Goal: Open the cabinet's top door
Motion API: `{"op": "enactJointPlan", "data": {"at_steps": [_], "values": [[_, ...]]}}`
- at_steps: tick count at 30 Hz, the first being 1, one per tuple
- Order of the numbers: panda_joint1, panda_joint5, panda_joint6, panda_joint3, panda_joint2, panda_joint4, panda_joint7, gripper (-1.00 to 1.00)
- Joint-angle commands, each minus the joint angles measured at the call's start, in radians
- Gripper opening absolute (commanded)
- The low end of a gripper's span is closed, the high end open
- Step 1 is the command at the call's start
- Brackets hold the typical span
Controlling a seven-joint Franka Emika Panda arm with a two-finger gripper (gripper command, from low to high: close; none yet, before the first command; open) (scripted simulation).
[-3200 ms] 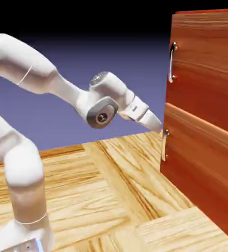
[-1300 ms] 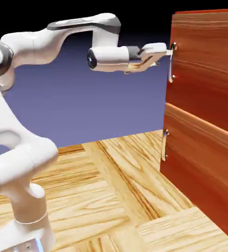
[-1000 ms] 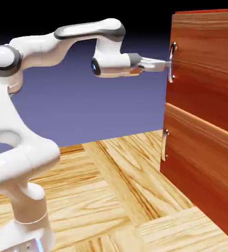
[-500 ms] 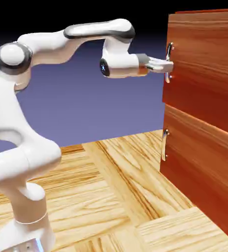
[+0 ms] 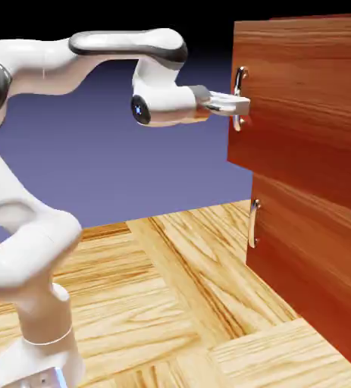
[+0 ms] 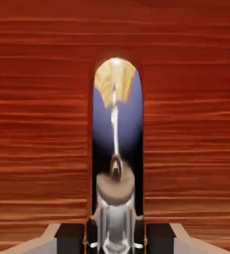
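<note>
White two-finger hand [image 5: 242, 105] at the top door's height, closed on the curved silver bar handle [image 5: 239, 98], which showed between the dark fingertips in the hand view. The reddish-brown wood-grain top door [image 5: 307, 106] stood partly open, its handle edge out past the lower wood-grain panel [image 5: 307, 258]; that one, with its paler silver handle [image 5: 254, 223], sat beneath, above the pale wood-patterned floor [image 5: 178, 303].

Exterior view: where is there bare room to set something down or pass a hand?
Bare: the wood-grain floor between robot base and cabinet. Crowded: the upper handle, where the claw grips.
</note>
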Motion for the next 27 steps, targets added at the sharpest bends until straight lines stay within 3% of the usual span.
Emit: {"op": "enactJointPlan", "data": {"at_steps": [1,15,27], "values": [[0.037,-0.024,-0.010,-0.031,-0.009,-0.024,0.016,-1.00],[0.505,-0.547,-0.170,-0.499,-0.281,-0.394,0.326,-1.00],[0.597,-1.069,-0.387,-0.800,-0.577,-0.604,0.622,-1.00]]}}
